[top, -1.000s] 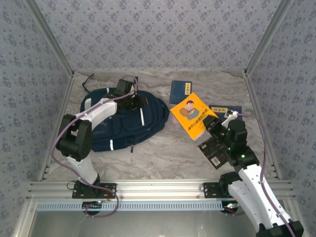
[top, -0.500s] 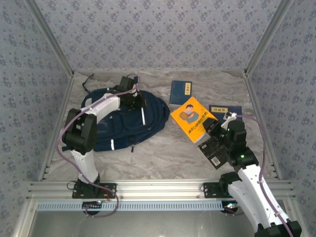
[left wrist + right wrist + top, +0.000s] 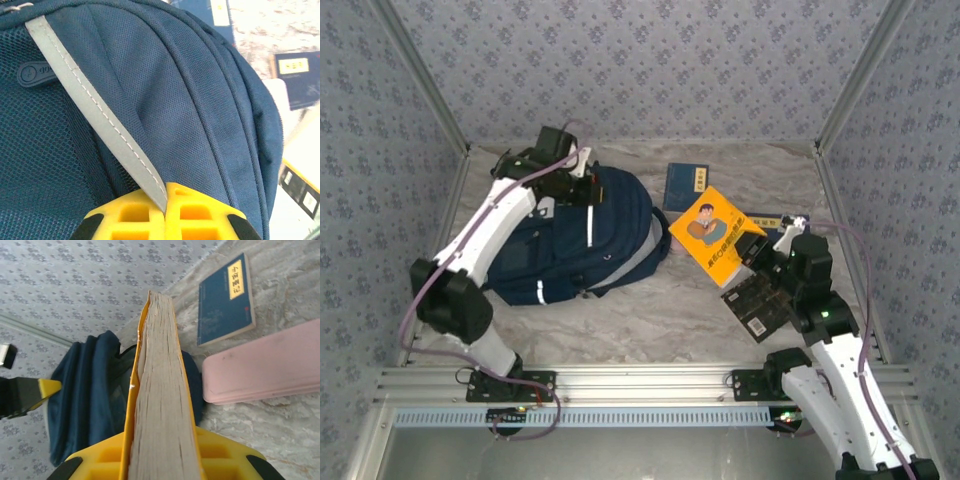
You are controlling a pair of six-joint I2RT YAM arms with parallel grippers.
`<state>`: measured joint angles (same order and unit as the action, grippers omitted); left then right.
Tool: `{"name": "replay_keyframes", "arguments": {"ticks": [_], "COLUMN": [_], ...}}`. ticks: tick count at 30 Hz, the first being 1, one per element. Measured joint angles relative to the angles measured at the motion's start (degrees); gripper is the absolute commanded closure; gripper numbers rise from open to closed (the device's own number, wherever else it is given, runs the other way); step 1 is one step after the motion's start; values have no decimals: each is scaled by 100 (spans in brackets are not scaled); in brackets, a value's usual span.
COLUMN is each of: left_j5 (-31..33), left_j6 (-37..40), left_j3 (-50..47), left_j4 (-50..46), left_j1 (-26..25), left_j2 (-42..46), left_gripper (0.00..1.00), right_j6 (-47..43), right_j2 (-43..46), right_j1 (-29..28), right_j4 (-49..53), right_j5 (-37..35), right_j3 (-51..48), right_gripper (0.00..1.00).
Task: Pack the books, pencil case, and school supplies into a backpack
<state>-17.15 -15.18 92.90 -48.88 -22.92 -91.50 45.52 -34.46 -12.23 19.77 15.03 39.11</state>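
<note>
Navy backpack [image 3: 570, 245] on marbled surface [image 3: 650, 310], left side, its top fabric pinched tight by left end effector [image 3: 582, 188]. Right end effector [image 3: 755, 252] clamped on orange book [image 3: 713, 232], just right of backpack.

Bare worktop [image 3: 650, 310] runs wide along the near edge, in front of the backpack [image 3: 570, 255], which bulks up at rear left. The orange book [image 3: 715, 232], navy book [image 3: 686, 186] and black book [image 3: 757, 305] crowd the right side.

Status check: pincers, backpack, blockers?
Left pincer shut on backpack at its stripe. Right pincer shut on orange book. Cannot tell if backpack is open.
</note>
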Motion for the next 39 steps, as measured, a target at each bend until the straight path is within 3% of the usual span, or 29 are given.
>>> {"name": "replay_keyframes", "arguments": {"ticks": [7,11,22,26,32,39], "left_j5": [-444,-765,-1421,-1735,-2199,-2496], "left_j6": [776,1340,1661,1615,1624,1722], "left_j3": [170,208,208,160,-181,-439], "left_j4": [-525,-688,-557,-428,-98,122], "left_j1": [4,33,457,623,717,717], "left_j2": [756,859,975,975,990,1091], "left_gripper": [100,100,100,100,100,100], "right_j6": [-127,-127,-125,-120,-74,592], "right_j2": [-149,-328,-1038,-1331,-1394,-1740], "right_j1": [-76,-426,-2673,-3169,-3270,-2785], "right_j4": [-4,-31,-538,-844,-1036,-1335], "right_j5": [525,693,98,-291,-378,-219], "right_j3": [116,92,-393,-396,-367,-70], "right_gripper": [100,100,100,100,100,100]}}
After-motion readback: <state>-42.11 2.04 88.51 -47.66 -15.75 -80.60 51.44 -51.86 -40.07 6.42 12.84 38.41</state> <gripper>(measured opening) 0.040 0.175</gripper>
